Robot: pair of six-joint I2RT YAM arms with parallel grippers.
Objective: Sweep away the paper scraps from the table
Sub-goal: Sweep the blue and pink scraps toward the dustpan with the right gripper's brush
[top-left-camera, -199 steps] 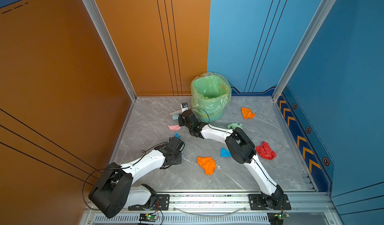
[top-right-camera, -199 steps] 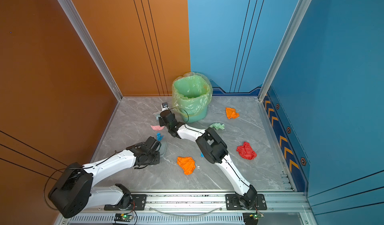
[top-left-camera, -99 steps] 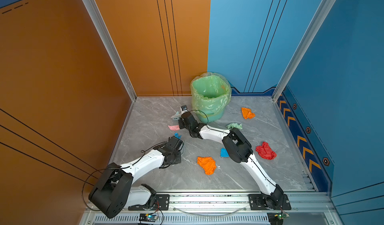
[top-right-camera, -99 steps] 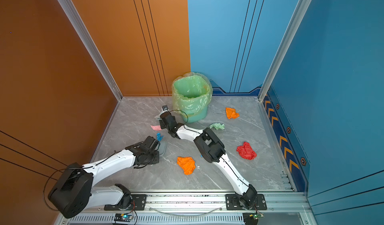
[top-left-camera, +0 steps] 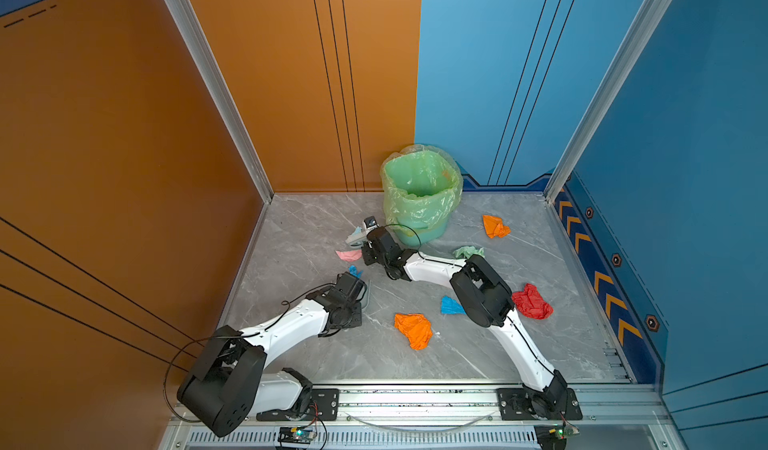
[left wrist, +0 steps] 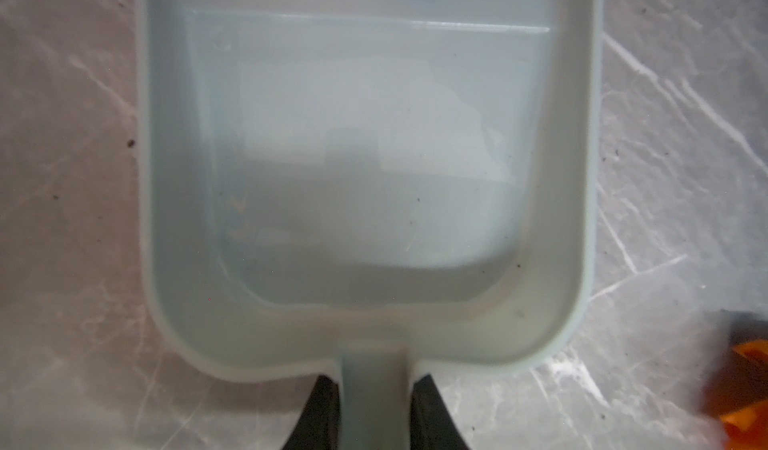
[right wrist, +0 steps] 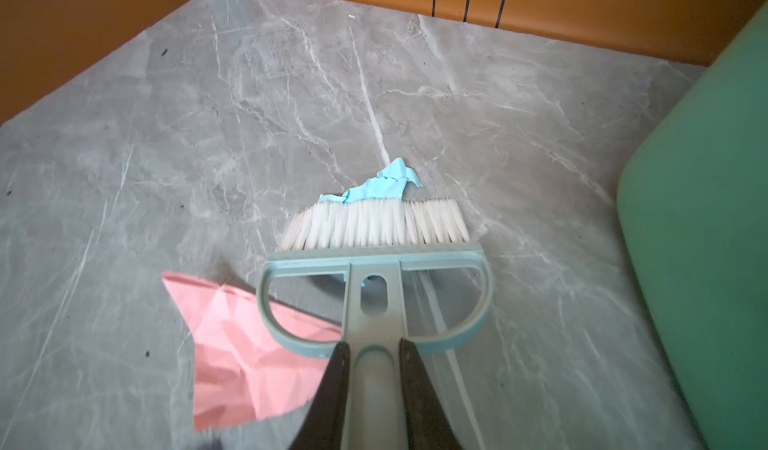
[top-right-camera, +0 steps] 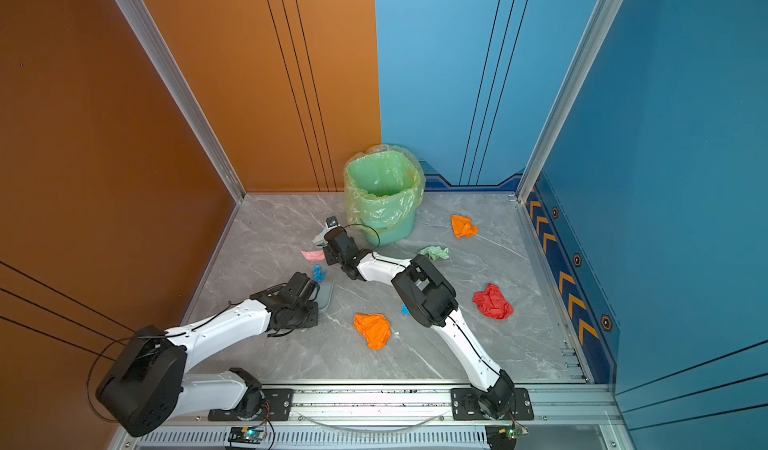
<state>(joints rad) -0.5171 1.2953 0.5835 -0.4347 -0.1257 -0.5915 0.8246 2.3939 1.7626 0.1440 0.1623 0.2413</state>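
Observation:
My right gripper [right wrist: 374, 344] is shut on the handle of a white-bristled brush [right wrist: 374, 227]. Its bristles rest on the table [right wrist: 498, 94] against a light blue paper scrap [right wrist: 376, 186], and a pink scrap [right wrist: 245, 352] lies beside the brush head. My left gripper [left wrist: 374, 381] is shut on the handle of a pale dustpan [left wrist: 365, 178], which lies flat and holds nothing. In a top view, more scraps lie about: small blue [top-left-camera: 354, 270], pale green [top-left-camera: 468, 252], bright blue [top-left-camera: 451, 306], red [top-left-camera: 532, 301] and two orange ones [top-left-camera: 413, 330] [top-left-camera: 495, 226].
A green bin [top-left-camera: 419, 194] with a translucent liner stands at the back middle, close to the brush. Orange and blue walls close in three sides of the table. An aluminium rail [top-left-camera: 415, 398] with both arm bases runs along the front.
The right arm's elbow swayed slightly left and then back, while the brush came down and a little toward the front by the bin. The left arm and the dustpan have not moved.

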